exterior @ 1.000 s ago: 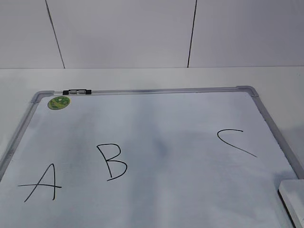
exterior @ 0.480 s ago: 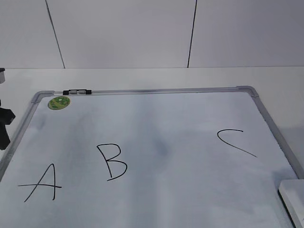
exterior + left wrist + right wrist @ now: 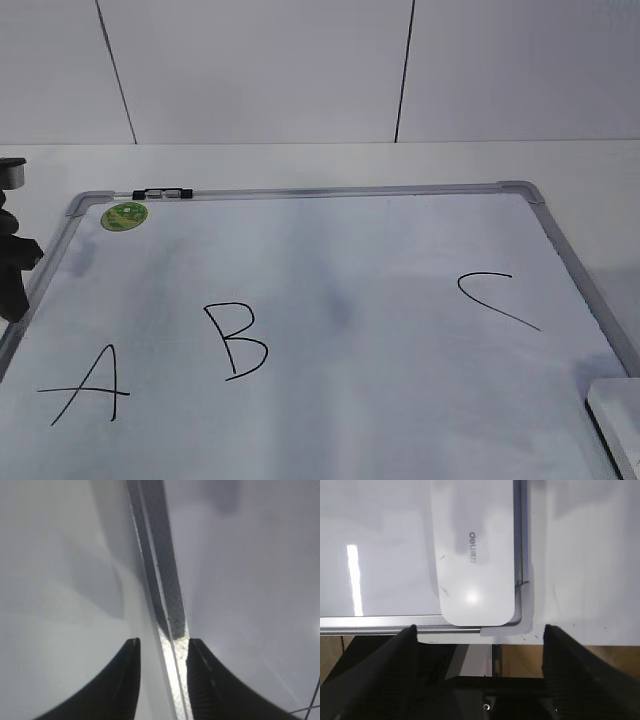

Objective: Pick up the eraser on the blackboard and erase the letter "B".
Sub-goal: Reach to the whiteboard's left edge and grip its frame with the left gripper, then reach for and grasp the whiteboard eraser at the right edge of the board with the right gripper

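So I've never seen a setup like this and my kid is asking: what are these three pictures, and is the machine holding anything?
It is a two-armed robot at a table. The wide picture comes from a camera in front, looking down on a whiteboard with handwritten A, B and C, plus a green sticker. The other two come from cameras on the wrists. The left one shows the left claw open, empty, straddling the board's metal edge. The right one shows the right claw open and empty above a white eraser, which lies in the board's corner. That eraser just peeks into the wide picture at bottom right. Nothing is held.
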